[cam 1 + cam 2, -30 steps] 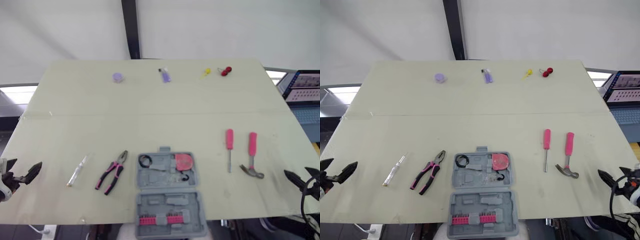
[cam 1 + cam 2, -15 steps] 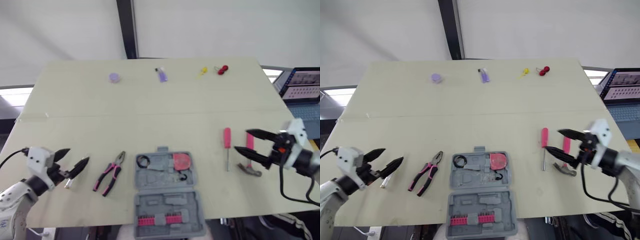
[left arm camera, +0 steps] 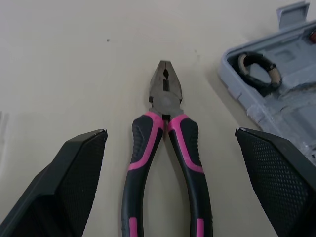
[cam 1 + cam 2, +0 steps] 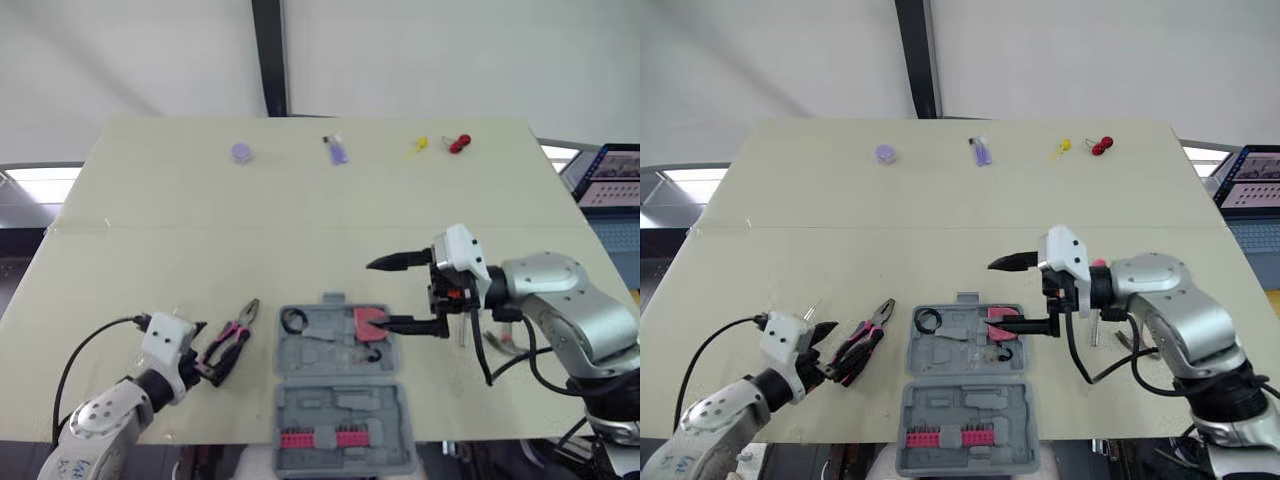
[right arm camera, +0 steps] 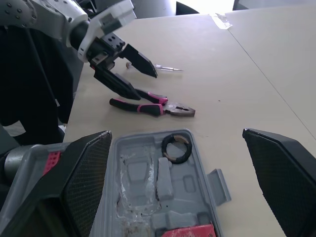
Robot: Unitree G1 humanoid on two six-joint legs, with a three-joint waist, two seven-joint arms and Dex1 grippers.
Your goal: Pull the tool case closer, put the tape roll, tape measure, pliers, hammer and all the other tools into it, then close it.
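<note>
The left gripper [image 3: 170, 132] spreads wide, flanking the pink-and-black-handled steel pliers [image 4: 232, 341] just left of the open grey plastic tool case [image 4: 340, 400], seemingly lining up a grasp, while the right gripper [image 4: 378, 293], equally wide, hovers above the case's far half, probably to drag it nearer.

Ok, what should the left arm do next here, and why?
Probably lower the left gripper and close it on the pliers. Its fingers are open on either side of the pink-and-black handles. The pliers lie flat on the table beside the open tool case, not yet gripped.
</note>
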